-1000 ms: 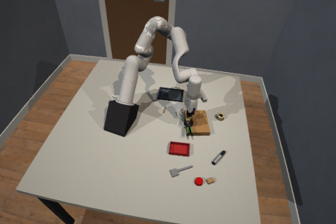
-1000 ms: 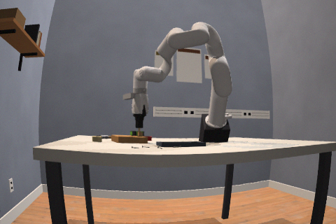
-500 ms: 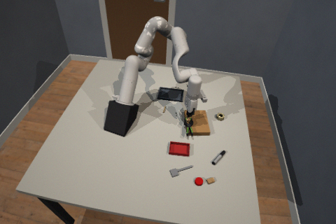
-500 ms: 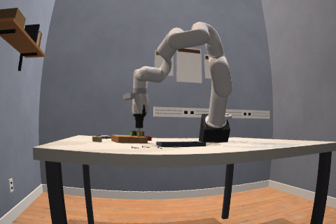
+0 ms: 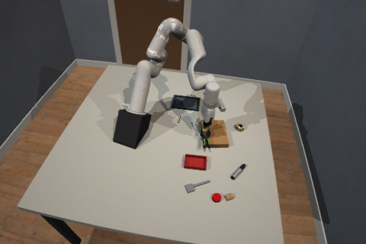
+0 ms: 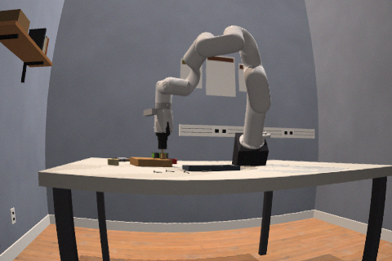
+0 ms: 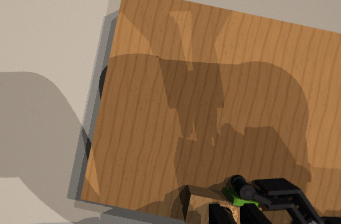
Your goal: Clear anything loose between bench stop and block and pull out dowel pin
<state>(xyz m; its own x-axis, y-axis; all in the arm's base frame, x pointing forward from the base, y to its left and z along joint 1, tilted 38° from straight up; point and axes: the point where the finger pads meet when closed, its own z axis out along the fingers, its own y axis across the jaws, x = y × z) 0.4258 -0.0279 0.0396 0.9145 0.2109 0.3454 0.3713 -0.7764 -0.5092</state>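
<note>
The wooden bench board (image 5: 218, 133) lies on the table right of the middle. My gripper (image 5: 205, 129) points straight down over the board's left edge and is shut on the thin dowel pin (image 6: 162, 151). In the side view the gripper (image 6: 162, 146) stands just above the small wooden block (image 6: 163, 155), with the pin upright between them; I cannot tell whether its lower end is still in the hole. The black and green spring clamp (image 5: 206, 141) sits at the board's near left corner. It also shows in the wrist view (image 7: 256, 196), beside part of the block (image 7: 206, 206). The fingertips are at the bottom edge of the wrist view.
A black tablet (image 5: 185, 102) lies behind the board and a brass nut (image 5: 239, 126) to its right. In front are a red tray (image 5: 195, 162), a marker (image 5: 238, 171), a grey tool (image 5: 195, 186), a red disc (image 5: 216, 197) and a tan cube (image 5: 229, 196). The arm's base (image 5: 131, 127) stands left.
</note>
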